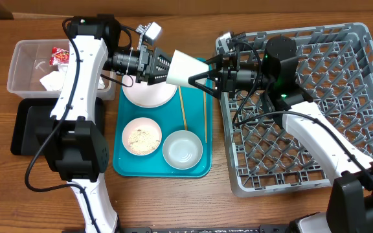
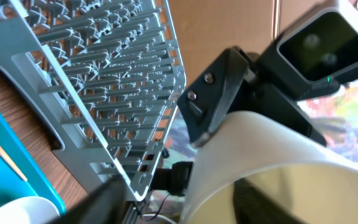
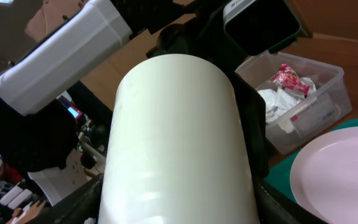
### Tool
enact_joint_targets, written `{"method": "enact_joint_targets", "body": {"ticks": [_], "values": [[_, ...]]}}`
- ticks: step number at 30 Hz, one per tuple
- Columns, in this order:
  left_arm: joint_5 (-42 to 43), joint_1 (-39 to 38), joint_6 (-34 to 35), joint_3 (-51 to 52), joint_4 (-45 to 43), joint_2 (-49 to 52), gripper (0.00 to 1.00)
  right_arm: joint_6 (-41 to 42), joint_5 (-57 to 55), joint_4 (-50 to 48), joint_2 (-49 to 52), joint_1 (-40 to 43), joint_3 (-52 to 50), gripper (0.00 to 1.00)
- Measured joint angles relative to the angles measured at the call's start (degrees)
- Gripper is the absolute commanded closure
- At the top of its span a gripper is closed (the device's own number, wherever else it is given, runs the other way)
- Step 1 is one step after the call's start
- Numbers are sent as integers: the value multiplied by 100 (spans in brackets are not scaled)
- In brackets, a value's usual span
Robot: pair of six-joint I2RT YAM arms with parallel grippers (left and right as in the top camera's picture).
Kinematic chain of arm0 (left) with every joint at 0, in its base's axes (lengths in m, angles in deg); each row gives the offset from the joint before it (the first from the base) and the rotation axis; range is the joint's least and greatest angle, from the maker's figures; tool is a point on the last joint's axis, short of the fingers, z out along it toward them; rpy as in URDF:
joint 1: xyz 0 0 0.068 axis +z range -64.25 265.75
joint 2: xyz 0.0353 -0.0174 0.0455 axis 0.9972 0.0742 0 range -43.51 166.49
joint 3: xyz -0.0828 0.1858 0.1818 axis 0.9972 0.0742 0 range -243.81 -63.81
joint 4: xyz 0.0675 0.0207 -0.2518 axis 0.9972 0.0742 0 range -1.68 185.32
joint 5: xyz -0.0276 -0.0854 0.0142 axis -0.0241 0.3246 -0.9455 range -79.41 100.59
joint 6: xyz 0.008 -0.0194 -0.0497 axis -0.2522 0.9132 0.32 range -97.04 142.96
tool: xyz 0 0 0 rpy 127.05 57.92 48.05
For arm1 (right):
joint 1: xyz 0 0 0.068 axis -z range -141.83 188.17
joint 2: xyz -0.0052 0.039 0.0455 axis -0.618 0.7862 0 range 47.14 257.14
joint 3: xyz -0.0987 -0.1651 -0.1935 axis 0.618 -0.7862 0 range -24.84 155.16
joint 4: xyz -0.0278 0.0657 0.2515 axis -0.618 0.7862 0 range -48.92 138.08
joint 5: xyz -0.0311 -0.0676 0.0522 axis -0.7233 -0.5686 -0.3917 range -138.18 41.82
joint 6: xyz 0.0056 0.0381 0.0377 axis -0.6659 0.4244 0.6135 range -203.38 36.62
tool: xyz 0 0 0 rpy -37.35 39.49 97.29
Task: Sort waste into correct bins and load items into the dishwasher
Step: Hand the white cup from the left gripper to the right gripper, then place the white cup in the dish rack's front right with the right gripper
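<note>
The right end effector (image 1: 200, 73) is closed on the narrow base end of the small white cup (image 1: 184, 65); the right wrist view shows one dark finger on each side of it. The left end effector (image 1: 162, 66) meets the cup's wide rim. In the left wrist view one blurred finger (image 2: 253, 202) seems to lie inside the rim and the other stands off the wall, so whether it grips cannot be told.

The cup lies on its side, off the counter (image 1: 238, 210), between the two end effectors, above the teal tray (image 1: 193, 116) and near the dish rack (image 1: 342, 71).

The left arm hides part of the pale plate (image 1: 149, 97) and of the clear tub (image 1: 21, 68), where a red-and-white wrapper (image 1: 60, 57) and a napkin (image 1: 52, 81) show. The arm's base half covers the black tray (image 1: 23, 129).

On the teal tray lie two chopsticks (image 1: 182, 107), a bowl with scraps (image 1: 142, 137) and an empty bowl (image 1: 182, 149).
</note>
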Motion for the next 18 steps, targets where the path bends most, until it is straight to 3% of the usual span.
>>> {"method": "enact_joint_targets", "body": {"ticks": [6, 10, 13, 18], "values": [[-94, 0, -2, 0, -245, 0, 17, 450, 11, 0, 0, 245, 0, 41], [-398, 42, 149, 2, -791, 0, 13, 586, 9, 658, -39, 492, 7, 40], [-684, 153, 450, 2, -1272, 0, 12, 494, -107, 1574, -221, 647, 20, 40], [-1270, 470, 968, 0, -1919, 0, 12, -120, -1126, 4118, -988, 656, 20, 39]]}}
